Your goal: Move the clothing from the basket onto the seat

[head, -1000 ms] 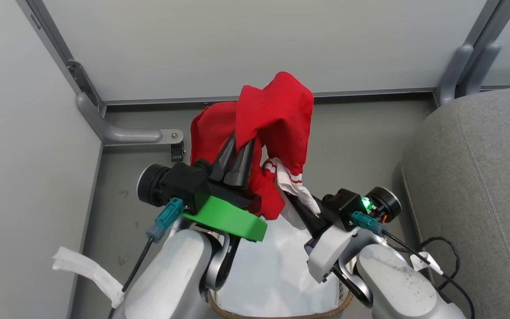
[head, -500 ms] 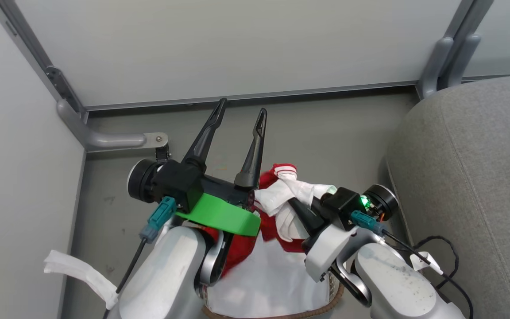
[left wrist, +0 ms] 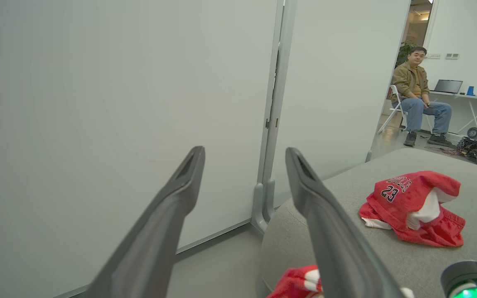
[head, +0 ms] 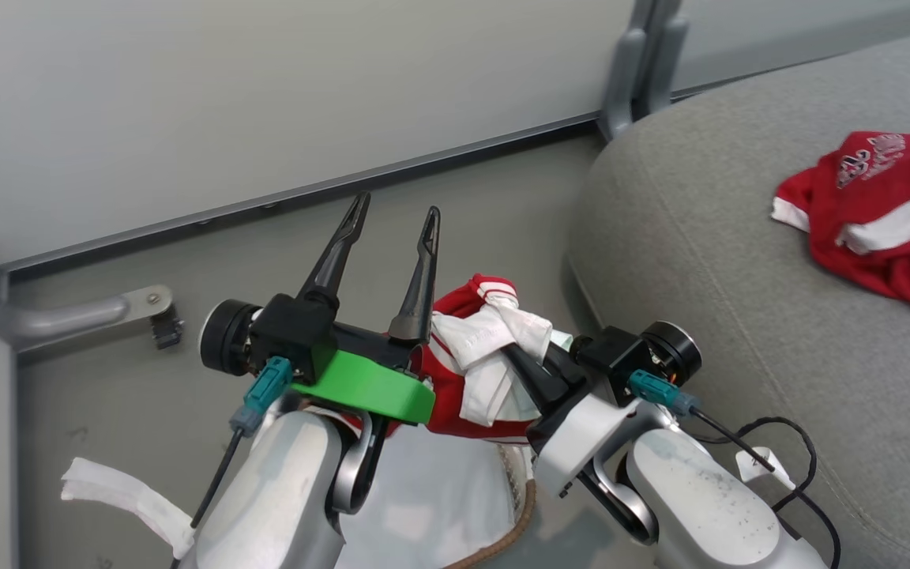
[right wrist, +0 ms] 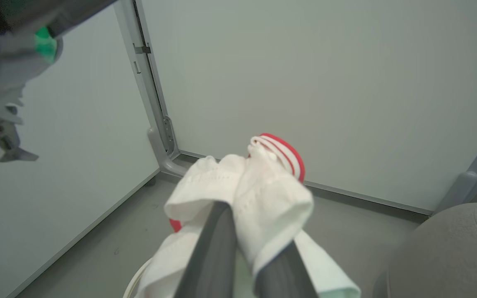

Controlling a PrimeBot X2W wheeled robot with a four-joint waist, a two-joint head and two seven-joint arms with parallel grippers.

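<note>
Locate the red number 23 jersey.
In the head view the jersey lies crumpled at the upper right, on the grey seat, well apart from the basket.

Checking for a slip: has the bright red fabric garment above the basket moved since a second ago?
Yes: the garment dropped from overlapping the grey wall rail to well below it, held by the right tool.

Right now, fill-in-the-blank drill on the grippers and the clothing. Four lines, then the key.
1. The left gripper stands ____ and holds nothing.
2. The right gripper is shut on a ____ and white garment.
3. The Bulls jersey lying on the grey seat bears the number ____.
4. The white basket has a woven rim coloured ____.

Missing words: open; red; 23; brown.
</note>
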